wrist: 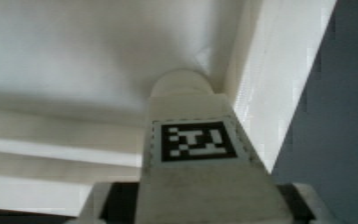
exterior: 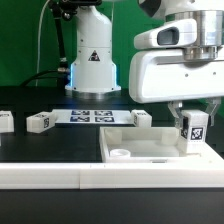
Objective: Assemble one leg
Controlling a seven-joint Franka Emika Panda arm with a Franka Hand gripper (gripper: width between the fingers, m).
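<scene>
Gripper (exterior: 192, 118) clamped on the leg (exterior: 193, 131), fingers (wrist: 108, 203) pinching its upper end. Leg upright, tag side facing the exterior camera, lower end inside the tray (exterior: 130, 152), near the corner on the exterior view's right. Seating cannot be told. Three loose legs (exterior: 40, 122) and the marker board (exterior: 90, 115) lie on the table (exterior: 30, 145) behind

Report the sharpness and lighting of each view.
Exterior view: even light, whites bright against the dark table, blue glow by the arm's base, the leg a little soft. Wrist view: the leg's tag is legible though soft; the white tray behind is blurred, crossed by grey shadow bands.
</scene>
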